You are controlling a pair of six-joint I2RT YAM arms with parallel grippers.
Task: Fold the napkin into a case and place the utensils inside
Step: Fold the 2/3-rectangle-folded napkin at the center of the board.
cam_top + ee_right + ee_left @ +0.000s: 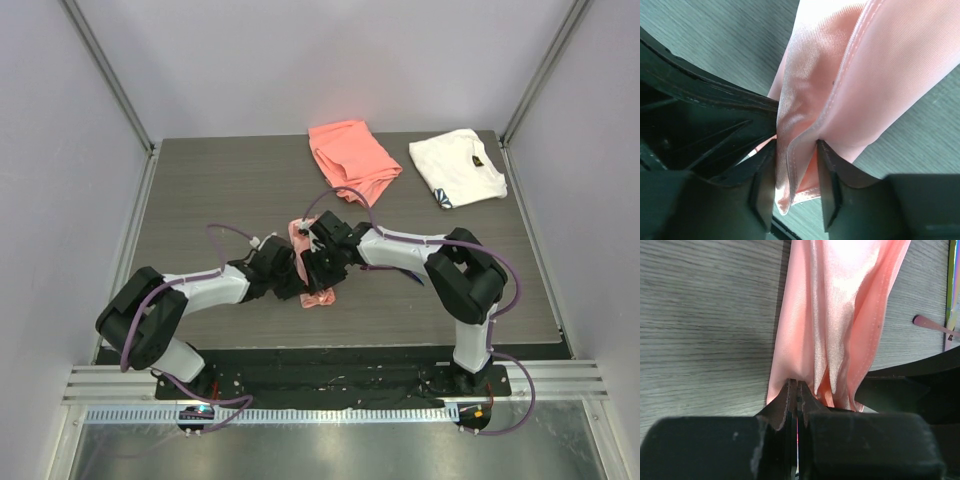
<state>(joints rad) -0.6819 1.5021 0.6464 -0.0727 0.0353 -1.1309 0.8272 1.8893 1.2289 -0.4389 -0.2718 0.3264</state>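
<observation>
Napkin between both arms' fingers

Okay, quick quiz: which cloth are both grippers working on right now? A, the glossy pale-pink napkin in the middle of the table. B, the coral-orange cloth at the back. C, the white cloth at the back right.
A: the left gripper pinches the napkin and the right gripper's fingers are open around a fold of it; the coral-orange cloth and white cloth lie untouched.

Black-and-white arms, purple cables
</observation>
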